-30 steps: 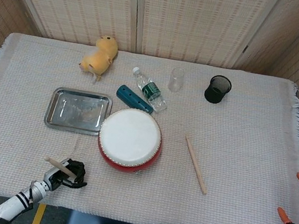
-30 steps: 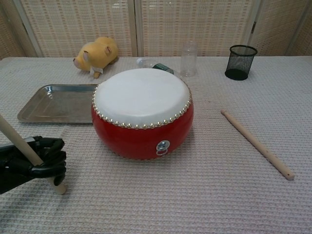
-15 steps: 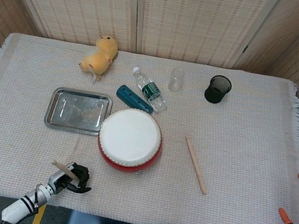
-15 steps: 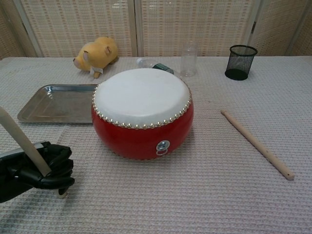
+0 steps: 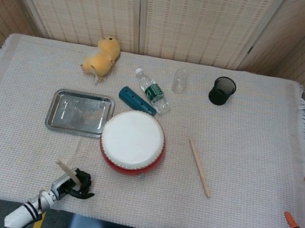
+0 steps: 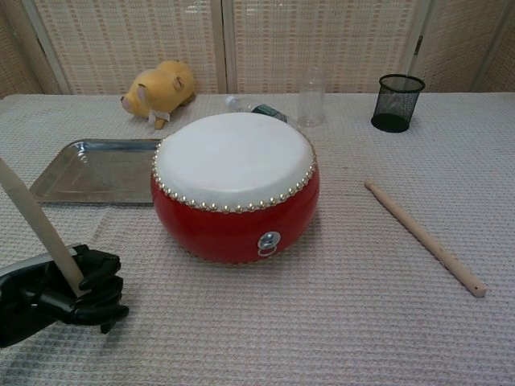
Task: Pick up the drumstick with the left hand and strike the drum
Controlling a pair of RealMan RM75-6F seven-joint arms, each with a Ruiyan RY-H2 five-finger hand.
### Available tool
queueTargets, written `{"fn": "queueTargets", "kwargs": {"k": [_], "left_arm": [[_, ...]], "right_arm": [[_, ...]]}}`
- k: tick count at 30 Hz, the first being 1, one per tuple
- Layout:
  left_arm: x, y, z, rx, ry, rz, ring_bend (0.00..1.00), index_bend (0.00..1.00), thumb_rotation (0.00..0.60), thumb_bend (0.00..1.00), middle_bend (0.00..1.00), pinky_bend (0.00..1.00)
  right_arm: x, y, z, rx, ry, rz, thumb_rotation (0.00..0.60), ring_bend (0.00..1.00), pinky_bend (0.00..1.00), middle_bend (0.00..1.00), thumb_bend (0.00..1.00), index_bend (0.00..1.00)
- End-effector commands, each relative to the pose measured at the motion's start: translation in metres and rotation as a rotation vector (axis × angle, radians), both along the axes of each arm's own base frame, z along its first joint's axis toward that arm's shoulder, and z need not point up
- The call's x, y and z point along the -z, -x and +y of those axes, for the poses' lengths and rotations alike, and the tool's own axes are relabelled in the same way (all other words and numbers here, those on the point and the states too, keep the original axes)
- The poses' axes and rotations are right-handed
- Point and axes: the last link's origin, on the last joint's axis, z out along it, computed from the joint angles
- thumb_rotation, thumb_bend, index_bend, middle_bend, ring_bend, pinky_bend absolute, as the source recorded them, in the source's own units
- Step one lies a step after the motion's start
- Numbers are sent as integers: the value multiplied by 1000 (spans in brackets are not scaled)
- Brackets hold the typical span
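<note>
Cream woven cloth [image 6: 338, 338] covers the whole table, with pale slatted screens behind it. At the near left edge the black left hand [image 6: 76, 289] grips a drumstick [image 6: 36, 225], fingers wrapped round its lower end. Over the last second the hand has drawn back toward the near edge and a little rightward. The stick, which leaned low with its butt poking out beneath the fingers, now stands steeper, its tip off the left side of the chest view. The butt is hidden inside the fist. That suggests the pick-up is done and the stick is being cocked for a blow.

Just beyond and right of the hand sits the red drum [image 6: 235, 189], its white skin untouched and well apart from the stick. The strike looks still to come, and will probably need a reach forward and right over the studded rim. A second drumstick [image 6: 424, 238] lies flat on the cloth to the drum's right.

Farther left is a steel tray [image 6: 96, 170]. Along the far side are a yellow plush toy [image 6: 161, 87], a water bottle [image 5: 152, 91] lying down, a clear cup [image 6: 311, 98] and a black mesh pot [image 6: 398, 102].

No right hand appears in the chest view.
</note>
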Motion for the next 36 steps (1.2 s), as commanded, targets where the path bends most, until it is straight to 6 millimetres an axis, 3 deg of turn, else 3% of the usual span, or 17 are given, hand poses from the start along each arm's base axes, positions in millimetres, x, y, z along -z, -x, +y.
{"fn": "queueTargets", "kwargs": {"k": [1,9,14,19,28,32,36], "left_arm": [[0,0,0,-1,-7,-1,771,882,600,246,899,791],[3,0,0,0,-16,5,856,962,600,337,978,911],[4,1,1,-7,-20,11,920,1000,600,498,1000,998],[5,2,1,-20,-28,12,946,1000,600,580,1000,1000],[-22,-3,16,-9,-151,-22,981,1000,600,581,1000,1000],[-45,1,33,103,-261,125,993,1000,600,596,1000,1000],[-75,6,57,231,-422,401,998,1000,600,606,1000,1000]], "right_arm": [[0,0,0,0,1,1,600,0,74,140,203,24],[-1,0,2,1,7,1,600,0,74,140,204,24],[-1,-1,1,-3,8,0,600,0,74,139,204,24],[-1,-1,1,-4,7,1,600,0,74,140,204,24],[-1,-2,0,-12,10,2,600,0,74,140,203,24],[-3,-3,-1,-17,14,5,600,0,74,140,203,24],[-4,-5,-3,-30,20,12,600,0,74,140,204,24]]}}
